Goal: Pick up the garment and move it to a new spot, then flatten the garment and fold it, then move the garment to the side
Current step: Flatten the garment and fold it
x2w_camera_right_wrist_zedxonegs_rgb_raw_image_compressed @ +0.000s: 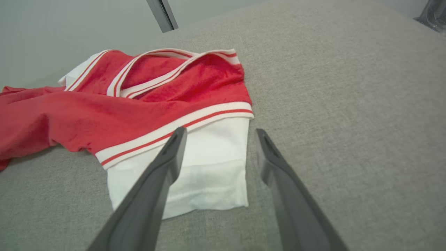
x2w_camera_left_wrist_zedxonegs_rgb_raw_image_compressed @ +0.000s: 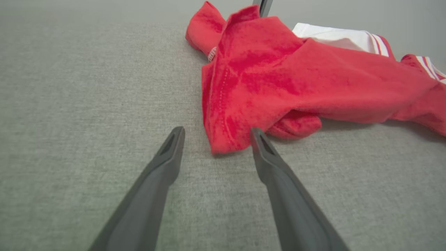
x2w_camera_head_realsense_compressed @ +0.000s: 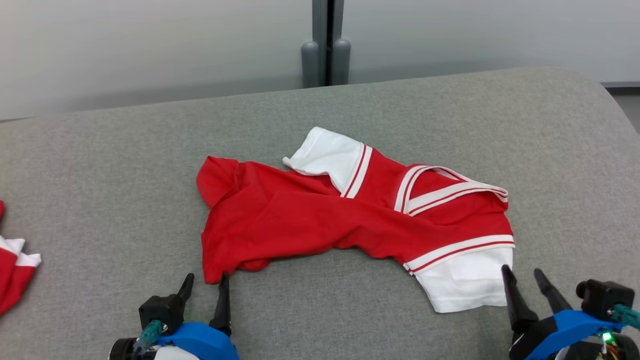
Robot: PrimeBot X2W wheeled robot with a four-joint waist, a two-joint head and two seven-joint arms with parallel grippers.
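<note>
A red garment [x2w_camera_head_realsense_compressed: 320,220] with white sleeves and red-and-white striped trim lies crumpled in the middle of the grey fabric surface [x2w_camera_head_realsense_compressed: 100,165]. My left gripper [x2w_camera_head_realsense_compressed: 206,278] is open at the garment's near left corner [x2w_camera_left_wrist_zedxonegs_rgb_raw_image_compressed: 223,143], which sits between the fingers in the left wrist view. My right gripper [x2w_camera_head_realsense_compressed: 521,271] is open at the near right, its fingers over the edge of the white sleeve [x2w_camera_right_wrist_zedxonegs_rgb_raw_image_compressed: 205,164]. The left gripper [x2w_camera_left_wrist_zedxonegs_rgb_raw_image_compressed: 216,129] and the right gripper [x2w_camera_right_wrist_zedxonegs_rgb_raw_image_compressed: 218,130] each hold nothing.
Another red and white garment [x2w_camera_head_realsense_compressed: 12,270] lies at the left edge of the surface. A grey post [x2w_camera_head_realsense_compressed: 327,45] stands behind the far edge, against a pale wall. The surface curves down at the far right.
</note>
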